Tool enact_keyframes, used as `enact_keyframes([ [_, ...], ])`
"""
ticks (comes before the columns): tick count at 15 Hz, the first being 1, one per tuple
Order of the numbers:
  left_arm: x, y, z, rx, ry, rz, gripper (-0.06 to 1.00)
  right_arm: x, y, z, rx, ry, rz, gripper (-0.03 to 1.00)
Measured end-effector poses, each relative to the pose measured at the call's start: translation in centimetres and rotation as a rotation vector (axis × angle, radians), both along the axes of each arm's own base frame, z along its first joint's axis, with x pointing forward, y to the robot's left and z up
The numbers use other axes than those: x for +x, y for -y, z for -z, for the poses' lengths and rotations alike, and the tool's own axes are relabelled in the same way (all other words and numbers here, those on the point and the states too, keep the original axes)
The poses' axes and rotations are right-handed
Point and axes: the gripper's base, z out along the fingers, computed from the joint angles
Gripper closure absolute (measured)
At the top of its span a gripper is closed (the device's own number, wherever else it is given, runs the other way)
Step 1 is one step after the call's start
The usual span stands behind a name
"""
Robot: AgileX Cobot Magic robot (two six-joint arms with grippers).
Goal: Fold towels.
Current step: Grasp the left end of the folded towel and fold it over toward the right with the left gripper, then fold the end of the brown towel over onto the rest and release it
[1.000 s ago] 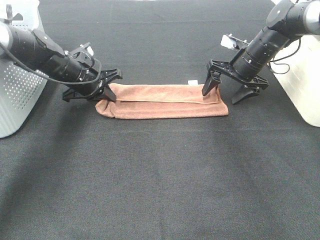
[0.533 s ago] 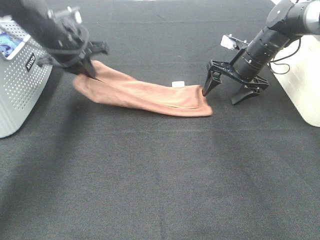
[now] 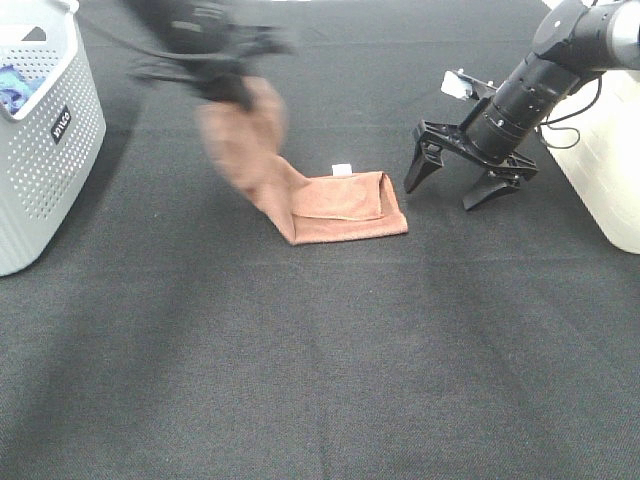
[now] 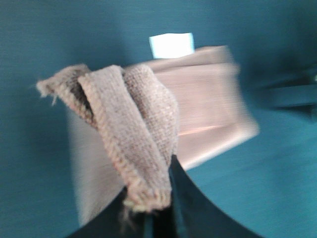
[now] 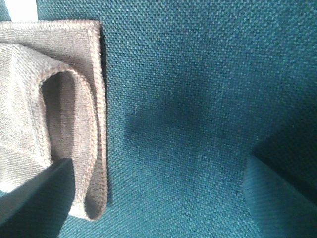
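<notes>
Left gripper (image 3: 228, 82), blurred in the high view, hangs raised over the black table (image 3: 320, 350), its arm reaching in from the far left, clamped on one end of the towel (image 3: 340, 205). The left wrist view shows its fingers (image 4: 185, 210) pinching a bunched, stitched edge of the towel (image 4: 143, 144), with layers folded together above the pinch. From that grip the cloth drapes down and away toward the right gripper (image 3: 438, 198). The rest lies flat and folded on the table, the white tag (image 3: 342, 169) at its far edge. The tag (image 4: 171, 44) also appears beyond the pinched end in the wrist view. The right gripper angles down from a bent arm, jaws spread wide and holding nothing, tips low near the table. The towel's flat end lies just beside its nearer finger; contact cannot be told. In the right wrist view the folded end (image 5: 64, 99) sits next to one finger (image 5: 34, 203), with bare table between the two fingers. Off to the left gripper's outer side stands a white basket (image 3: 60, 170) with a blue cloth (image 3: 12, 85) inside
</notes>
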Motion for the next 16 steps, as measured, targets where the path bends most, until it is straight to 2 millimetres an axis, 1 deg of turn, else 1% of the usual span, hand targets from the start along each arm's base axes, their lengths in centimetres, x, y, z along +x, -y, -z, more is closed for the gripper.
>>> enact_keyframes([
  [1, -0.1, 2.1, 1.5, -0.033, -0.012, -0.018, 0.92, 0.0, 0.0, 0.0, 0.0, 0.0, 0.0, 0.1],
  [3, 0.2, 4.1, 3.8, -0.098, -0.022, -0.068, 0.89, 0.0, 0.0, 0.0, 0.001, -0.004, 0.006, 0.1],
  [4, 0.4, 4.6, 4.8, -0.138, -0.03, -0.099, 0.85, 0.0, 0.0, 0.0, 0.002, -0.005, 0.01, 0.1],
  [5, 0.6, 5.2, 5.5, -0.188, -0.036, -0.128, 0.79, 0.0, 0.0, 0.0, 0.003, -0.009, 0.014, 0.1],
  [6, 0.9, 5.6, 6.1, -0.244, -0.053, -0.163, 0.7, -0.1, 0.0, 0.0, 0.005, -0.016, 0.017, 0.1],
  [7, 0.9, 5.6, 6.1, -0.244, -0.053, -0.163, 0.7, -0.1, 0.0, 0.0, 0.005, -0.016, 0.017, 0.1],
  [9, 1.2, 6.2, 7.1, -0.354, -0.101, -0.237, 0.45, -0.1, 0.0, 0.0, 0.005, -0.02, 0.016, 0.1],
  [10, 1.3, 6.5, 7.3, -0.409, -0.12, -0.267, 0.35, -0.1, 0.0, 0.0, 0.006, -0.023, 0.015, 0.1],
  [11, 1.4, 6.6, 7.2, -0.426, -0.111, -0.265, 0.32, -0.2, 0.0, 0.0, 0.006, -0.024, 0.014, 0.1],
  [13, 1.6, 6.6, 6.7, -0.422, -0.057, -0.229, 0.3, -0.2, 0.0, -0.2, 0.008, -0.022, 0.014, 0.1],
  [14, 1.9, 6.0, 5.8, -0.399, 0.002, -0.181, 0.3, -0.2, -0.1, -0.8, 0.01, -0.014, 0.008, 0.1],
  [16, 2.9, 3.5, 3.8, -0.351, 0.11, -0.137, 0.3, -0.4, -0.8, -3.8, 0.091, 0.045, -0.019, 0.1],
])
